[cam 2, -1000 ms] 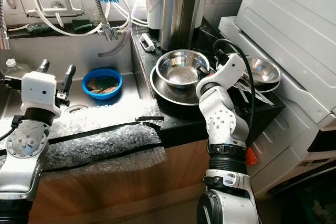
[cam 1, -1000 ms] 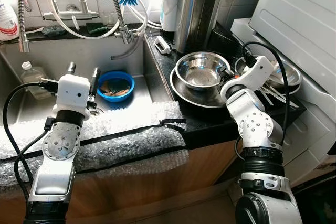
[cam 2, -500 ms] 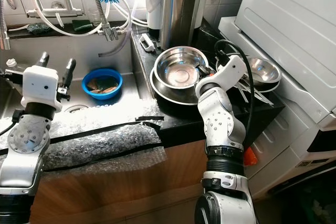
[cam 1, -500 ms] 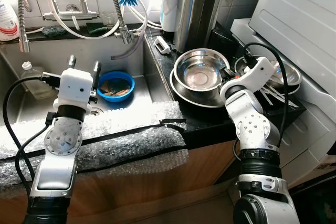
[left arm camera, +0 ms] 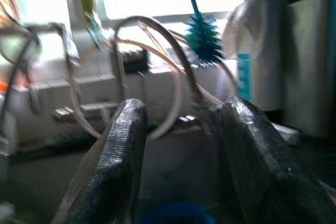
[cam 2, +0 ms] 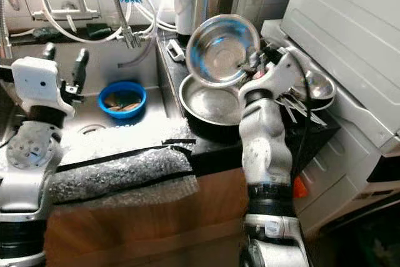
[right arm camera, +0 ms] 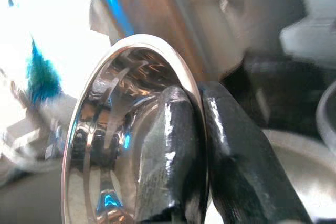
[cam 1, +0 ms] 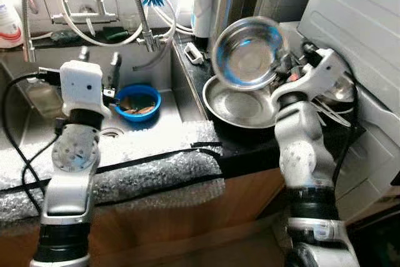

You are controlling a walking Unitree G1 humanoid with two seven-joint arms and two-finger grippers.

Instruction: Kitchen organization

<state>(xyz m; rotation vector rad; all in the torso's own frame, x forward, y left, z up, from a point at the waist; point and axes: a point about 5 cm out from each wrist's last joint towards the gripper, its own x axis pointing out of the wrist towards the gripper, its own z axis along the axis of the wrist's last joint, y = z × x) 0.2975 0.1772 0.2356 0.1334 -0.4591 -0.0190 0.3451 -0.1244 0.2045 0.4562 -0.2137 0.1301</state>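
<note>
- My right gripper [cam 2: 255,62] pinches the steel bowl [cam 1: 249,53] at its rim, lifted and tilted.
- I judge it light, stiff, slippery.
- My left gripper [cam 1: 98,72] is open, empty.

So the small steel bowl [cam 1: 250,52] is up in the air, upper middle of the frame, tipped on edge with its shiny inside facing the camera and its rim pinched between black fingers [right arm camera: 173,156]. Right below it, the bigger steel pan [cam 1: 240,104] sits flat on the dark counter, center-right.
</note>
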